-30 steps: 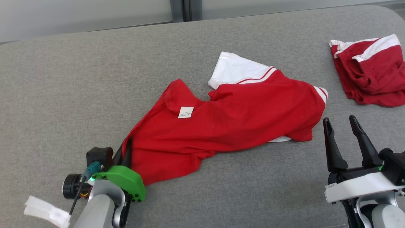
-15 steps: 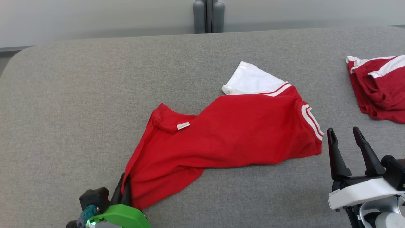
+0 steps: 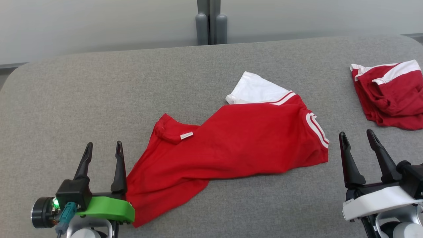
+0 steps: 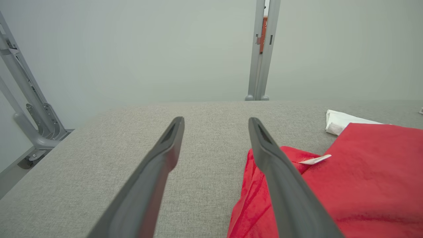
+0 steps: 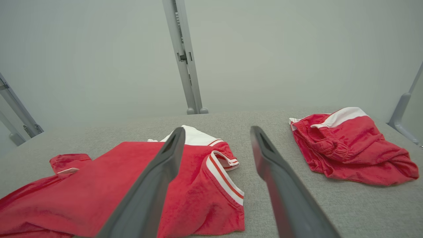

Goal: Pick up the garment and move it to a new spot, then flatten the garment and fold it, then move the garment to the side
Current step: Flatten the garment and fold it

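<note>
The garment (image 3: pixel 238 142) is a red shirt with white striped sleeves, lying rumpled across the middle of the grey table (image 3: pixel 99 99); it also shows in the left wrist view (image 4: pixel 357 185) and the right wrist view (image 5: pixel 109 188). My left gripper (image 3: pixel 103 148) stands open just left of the shirt's near corner, nothing between its fingers (image 4: pixel 155 178). Off the shirt's right edge, my right gripper (image 3: pixel 357 136) is open too, its fingers (image 5: pixel 281 178) empty.
A second red and white garment (image 3: pixel 390 96) lies bunched at the table's far right (image 5: pixel 350 145). A grey post (image 3: pixel 211 23) stands behind the table's far edge. A metal frame (image 4: pixel 23 99) rises past the table's left end.
My left gripper has let go of the shirt's near corner and now stands open beside it. The head camera shifted. The right gripper stayed open.
</note>
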Available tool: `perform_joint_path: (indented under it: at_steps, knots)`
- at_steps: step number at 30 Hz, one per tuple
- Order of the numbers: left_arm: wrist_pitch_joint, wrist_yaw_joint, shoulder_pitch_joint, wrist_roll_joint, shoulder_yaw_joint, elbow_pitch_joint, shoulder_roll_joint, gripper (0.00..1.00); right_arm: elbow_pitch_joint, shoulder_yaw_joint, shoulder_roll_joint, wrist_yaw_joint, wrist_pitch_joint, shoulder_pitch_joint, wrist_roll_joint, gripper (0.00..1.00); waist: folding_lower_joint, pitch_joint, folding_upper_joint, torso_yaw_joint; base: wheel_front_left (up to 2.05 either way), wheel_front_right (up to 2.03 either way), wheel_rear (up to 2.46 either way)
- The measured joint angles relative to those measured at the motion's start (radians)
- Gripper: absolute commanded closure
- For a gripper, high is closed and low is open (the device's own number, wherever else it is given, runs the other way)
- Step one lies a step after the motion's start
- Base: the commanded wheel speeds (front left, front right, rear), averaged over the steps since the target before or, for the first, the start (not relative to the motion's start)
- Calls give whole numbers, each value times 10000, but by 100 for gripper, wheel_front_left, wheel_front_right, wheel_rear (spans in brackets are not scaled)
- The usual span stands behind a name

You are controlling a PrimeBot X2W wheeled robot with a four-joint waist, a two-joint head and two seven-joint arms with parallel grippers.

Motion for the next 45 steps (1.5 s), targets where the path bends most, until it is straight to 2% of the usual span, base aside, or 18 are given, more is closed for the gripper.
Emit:
perform_joint_path:
  at_steps: [7, 22, 25, 28, 33, 39, 45]
  knots:
    - [211, -25, 123, 17, 23, -84, 316, 0, -146, 42, -13, 0, 174, 306, -8, 0, 0, -291, 0, -141, 0, 0, 0]
    - [328, 12, 239, -13, -111, -249, 370, 0, -211, 8, 12, 0, 205, 388, 2, 0, 0, -316, 0, -192, 0, 0, 0]
    - [608, -27, 228, -167, -178, -213, 366, 0, -234, 4, 10, 0, 205, 388, 2, 0, 0, -271, 0, -198, 0, 0, 0]
    - [1133, -242, -80, -255, -477, -257, 332, 0, -295, -19, 10, 0, 205, 372, 2, 0, 1, -148, 0, -189, 0, 0, 0]
    - [2360, -882, -1506, -408, -1126, 52, 102, 0, -343, 59, -13, 0, 207, 167, 6, 0, 0, 228, 0, -194, 0, 0, 0]
    - [3760, -1423, -2960, -610, -1576, 1603, -67, 0, -171, 268, -52, 0, 125, -212, 84, 0, 0, 772, 0, -336, 0, 0, 0]
    - [4071, -1641, -3602, -832, -1534, 3133, -50, 0, 159, 267, -109, 0, -36, -381, 150, 0, 0, 1082, 0, -650, 0, 0, 0]
